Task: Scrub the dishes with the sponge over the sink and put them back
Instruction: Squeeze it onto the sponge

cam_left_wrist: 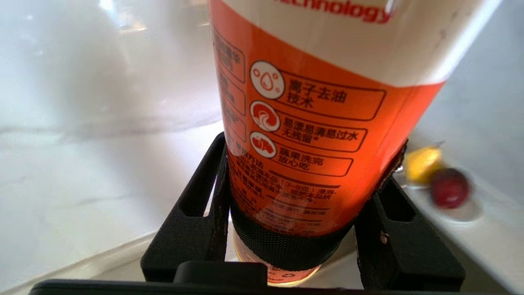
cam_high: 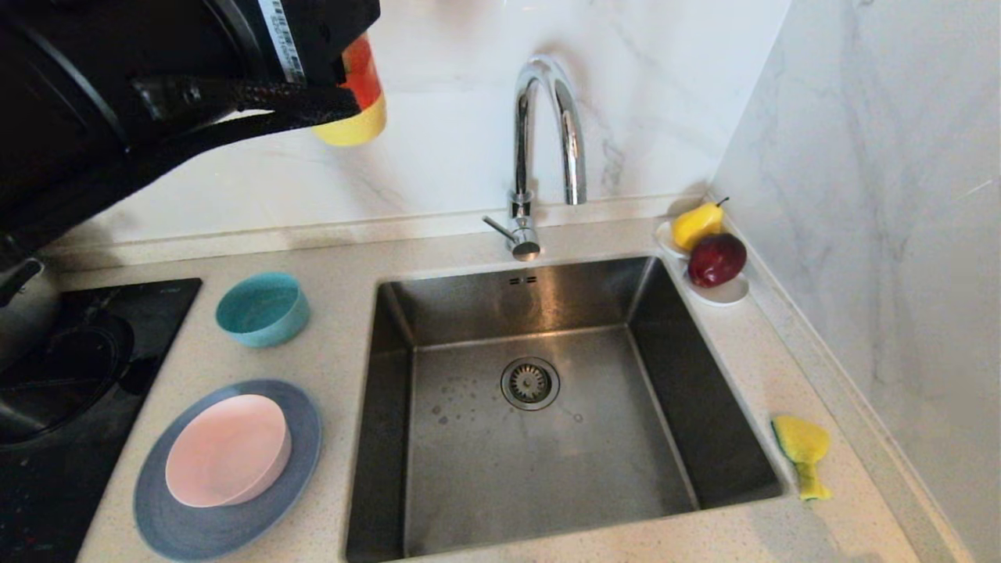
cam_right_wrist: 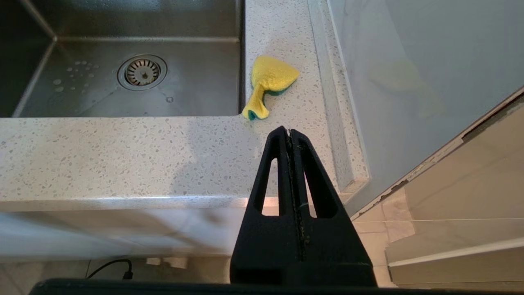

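Note:
My left gripper [cam_left_wrist: 311,155] is shut on an orange dish-soap bottle [cam_left_wrist: 311,123], held high in front of the back wall, left of the tap; the bottle [cam_high: 360,94] shows under the black arm. The teal bowl [cam_high: 262,309] stands on the counter left of the sink [cam_high: 375,438]. The pink bowl [cam_high: 227,450] rests on the slate-blue plate [cam_high: 168,520] nearer the front. The yellow sponge [cam_high: 803,453] lies crumpled on the counter right of the sink. My right gripper [cam_right_wrist: 288,131] is shut and empty, off the counter's front edge, short of the sponge [cam_right_wrist: 268,84].
A curved chrome tap [cam_high: 539,141] rises behind the sink. A white saucer [cam_high: 727,293] with a pear [cam_high: 697,224] and a red apple [cam_high: 715,259] sits in the back right corner. A black hob [cam_high: 78,391] with a pot [cam_high: 23,313] is at the left. A marble wall runs along the right.

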Tool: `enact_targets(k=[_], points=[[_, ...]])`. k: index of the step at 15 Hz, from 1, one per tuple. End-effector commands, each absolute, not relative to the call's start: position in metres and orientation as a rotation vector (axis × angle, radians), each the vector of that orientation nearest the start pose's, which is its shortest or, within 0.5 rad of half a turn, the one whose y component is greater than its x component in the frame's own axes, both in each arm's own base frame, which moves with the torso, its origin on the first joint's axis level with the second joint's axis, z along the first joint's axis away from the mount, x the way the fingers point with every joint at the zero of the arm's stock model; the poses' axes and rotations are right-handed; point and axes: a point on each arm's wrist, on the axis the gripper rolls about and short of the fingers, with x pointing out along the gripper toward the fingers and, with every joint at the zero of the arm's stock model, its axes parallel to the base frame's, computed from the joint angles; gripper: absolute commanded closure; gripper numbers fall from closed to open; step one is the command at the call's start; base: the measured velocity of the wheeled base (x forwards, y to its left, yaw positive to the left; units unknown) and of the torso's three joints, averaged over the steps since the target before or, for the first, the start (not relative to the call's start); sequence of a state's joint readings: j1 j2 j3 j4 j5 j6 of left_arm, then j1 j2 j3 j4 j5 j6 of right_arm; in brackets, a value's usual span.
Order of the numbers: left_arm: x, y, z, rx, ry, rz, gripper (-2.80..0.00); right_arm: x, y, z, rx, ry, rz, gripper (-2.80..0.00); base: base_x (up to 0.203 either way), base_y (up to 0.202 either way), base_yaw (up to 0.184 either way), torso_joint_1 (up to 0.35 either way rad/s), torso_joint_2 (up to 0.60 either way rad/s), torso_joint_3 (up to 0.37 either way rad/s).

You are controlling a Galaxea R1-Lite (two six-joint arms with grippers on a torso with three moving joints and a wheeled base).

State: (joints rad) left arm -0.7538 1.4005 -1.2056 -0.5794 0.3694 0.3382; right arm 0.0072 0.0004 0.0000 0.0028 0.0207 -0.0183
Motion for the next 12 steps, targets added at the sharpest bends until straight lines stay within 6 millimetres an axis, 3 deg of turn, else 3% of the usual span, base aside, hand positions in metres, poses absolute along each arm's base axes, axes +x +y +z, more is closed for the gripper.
enact_targets(k=[1,6,12], points=[[0.163,-0.160,0.376,0.133,-0.368,-0.386,0.00,-0.023,0.000,0.075,-0.020,0.002,0.030,0.00,0.000,0.000,0.000,0.000,0.00,0.000],[0.155,-0.192,0.368,0.205,-0.340,-0.499,0.00,-0.023,0.000,0.075,-0.020,0.001,0.031,0.00,0.000,0.000,0.000,0.000,0.00,0.000],[0.153,-0.236,0.383,0.245,-0.416,-0.561,0.00,-0.023,0.000,0.075,-0.018,0.001,0.029,0.00,0.000,0.000,0.000,0.000,0.00,0.000]])
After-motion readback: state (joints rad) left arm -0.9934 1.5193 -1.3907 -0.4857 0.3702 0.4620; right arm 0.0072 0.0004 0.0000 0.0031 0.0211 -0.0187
